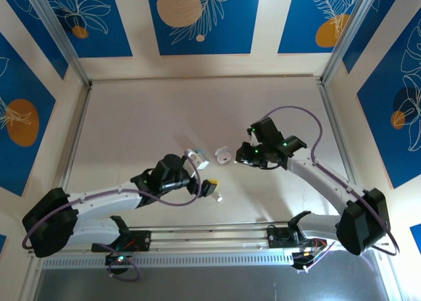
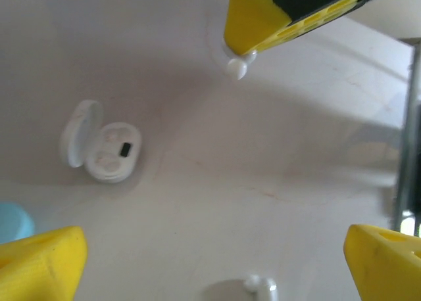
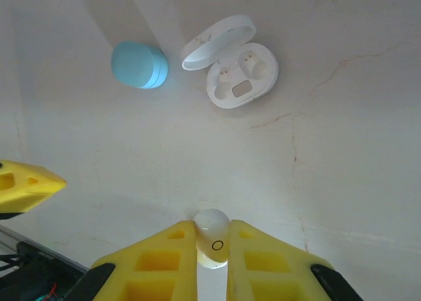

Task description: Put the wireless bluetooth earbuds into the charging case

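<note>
A white earbud point(image 3: 212, 237) is pinched in the right gripper point(image 3: 212, 243). Ahead of it lies the white charging case point(image 3: 231, 71), lid open, wells up. A second earbud point(image 2: 260, 285) lies near the left gripper point(image 2: 215, 240).

From here the left pincer point(image 2: 214, 245) and right pincer point(image 3: 212, 227) both look yellow. I see a white earbud point(image 3: 212, 245), a white case point(image 3: 233, 71) with a dark patch inside, and a light blue case point(image 3: 139, 64). The table point(image 3: 342, 150) is cream with thin reddish veins. The far walls point(image 1: 197, 18) have blue panels, orange discs and white leaf outlines. The arms point(image 1: 105, 201) are white and black, with purple cables point(image 1: 296, 109).
</note>
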Robot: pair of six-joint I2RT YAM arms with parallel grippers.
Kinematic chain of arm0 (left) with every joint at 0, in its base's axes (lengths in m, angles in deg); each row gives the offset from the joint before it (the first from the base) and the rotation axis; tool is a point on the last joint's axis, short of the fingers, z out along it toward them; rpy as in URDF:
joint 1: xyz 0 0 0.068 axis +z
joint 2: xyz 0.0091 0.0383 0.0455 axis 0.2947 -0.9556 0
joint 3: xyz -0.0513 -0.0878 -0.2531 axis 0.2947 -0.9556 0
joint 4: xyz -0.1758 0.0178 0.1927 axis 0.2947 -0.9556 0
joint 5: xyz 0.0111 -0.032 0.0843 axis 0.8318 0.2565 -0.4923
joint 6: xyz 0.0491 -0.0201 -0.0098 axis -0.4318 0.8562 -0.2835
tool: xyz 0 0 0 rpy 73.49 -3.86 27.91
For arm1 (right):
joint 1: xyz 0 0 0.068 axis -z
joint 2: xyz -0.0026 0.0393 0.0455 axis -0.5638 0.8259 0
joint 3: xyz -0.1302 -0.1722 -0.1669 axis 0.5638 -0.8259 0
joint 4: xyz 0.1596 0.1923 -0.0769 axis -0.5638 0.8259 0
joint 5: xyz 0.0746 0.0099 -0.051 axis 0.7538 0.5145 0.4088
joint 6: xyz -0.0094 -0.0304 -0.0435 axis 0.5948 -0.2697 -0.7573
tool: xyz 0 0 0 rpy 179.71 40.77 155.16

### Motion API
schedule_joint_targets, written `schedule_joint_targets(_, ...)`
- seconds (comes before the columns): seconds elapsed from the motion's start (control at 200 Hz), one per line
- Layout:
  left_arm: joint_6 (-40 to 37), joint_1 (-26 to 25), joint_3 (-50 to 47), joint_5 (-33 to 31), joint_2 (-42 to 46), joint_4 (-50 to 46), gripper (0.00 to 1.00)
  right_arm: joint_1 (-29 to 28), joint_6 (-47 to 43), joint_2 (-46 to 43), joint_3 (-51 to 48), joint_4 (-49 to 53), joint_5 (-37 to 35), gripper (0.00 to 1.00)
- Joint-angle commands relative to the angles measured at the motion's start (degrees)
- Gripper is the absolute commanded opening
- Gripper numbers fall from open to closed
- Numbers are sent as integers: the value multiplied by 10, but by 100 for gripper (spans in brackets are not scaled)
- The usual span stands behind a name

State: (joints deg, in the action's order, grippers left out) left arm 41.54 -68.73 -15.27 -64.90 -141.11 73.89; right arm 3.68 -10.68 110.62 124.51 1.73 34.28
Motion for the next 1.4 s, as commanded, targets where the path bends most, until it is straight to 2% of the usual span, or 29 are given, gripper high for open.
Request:
schedule_joint_targets(0.0, -10, 29, -32, -32, 26, 66, 100, -17, -18, 36, 36, 10, -6, 14)
schedule_joint_targets(0.18, 83, 114, -55, 107, -22, 164, 100, -40, -17, 102, 81, 32, -31, 14)
schedule_joint_targets(0.29, 107, 132, -54, 143, -41, 193, 100, -54, -10, 140, 112, 51, -49, 13)
schedule_joint_targets(0.455, 124, 151, -63, 142, -28, 199, 100, -74, 1, 193, 152, 76, -78, 13)
schedule_joint_targets(0.805, 123, 154, -75, 107, 14, 177, 100, -105, 19, 286, 236, 136, -149, 13)
schedule_joint_targets(1.396, 123, 153, -80, 102, 26, 174, 100, -160, 37, 361, 365, 287, -292, 13)
